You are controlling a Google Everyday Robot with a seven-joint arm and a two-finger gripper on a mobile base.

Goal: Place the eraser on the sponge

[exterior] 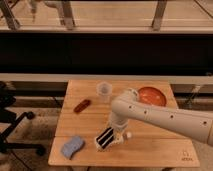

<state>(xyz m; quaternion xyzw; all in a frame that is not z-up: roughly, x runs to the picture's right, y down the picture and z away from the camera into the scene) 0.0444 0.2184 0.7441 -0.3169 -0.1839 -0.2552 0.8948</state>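
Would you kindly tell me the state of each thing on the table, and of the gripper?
sponge: lying flat, nothing on it.
reddish-brown oblong object: lying flat, nothing touching it.
clear cup: upright.
orange bowl: upright, opening up.
gripper: pointing down, low over the table, right of the sponge, apart from it.

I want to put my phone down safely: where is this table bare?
The table is bare at the front right, between the gripper and the right edge. A smaller patch lies on the left, between the reddish-brown object and the sponge. The back is crowded with the cup and orange bowl; the gripper is beside the sponge.
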